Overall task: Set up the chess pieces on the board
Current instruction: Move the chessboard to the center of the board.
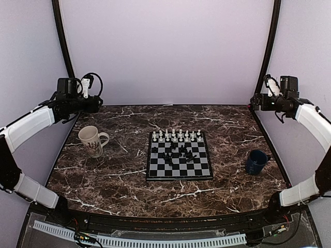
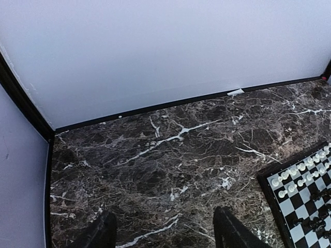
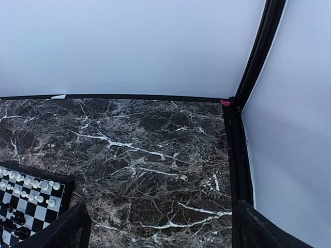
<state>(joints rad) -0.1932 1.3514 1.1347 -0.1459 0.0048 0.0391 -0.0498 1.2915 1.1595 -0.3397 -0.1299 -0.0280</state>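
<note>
While parked high at the far corners, found wide open and empty: left gripper [image 2: 165, 235], right gripper [image 3: 165, 230]. Board [image 1: 178, 169] at centre of table [image 1: 103, 181], between cream mug [image 1: 93, 140] and blue mug [image 1: 256, 161]. White pieces [image 1: 179, 136] lined in two rows along far edge; black pieces [image 1: 178, 152] clustered loose mid-board. Judged step: white side done, black side not begun. Next move: descend on one black piece, pinch narrowly, carry to near rows without knocking neighbours.

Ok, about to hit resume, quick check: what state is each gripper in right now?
Left gripper: open, holding nothing.
Right gripper: open, holding nothing.
</note>
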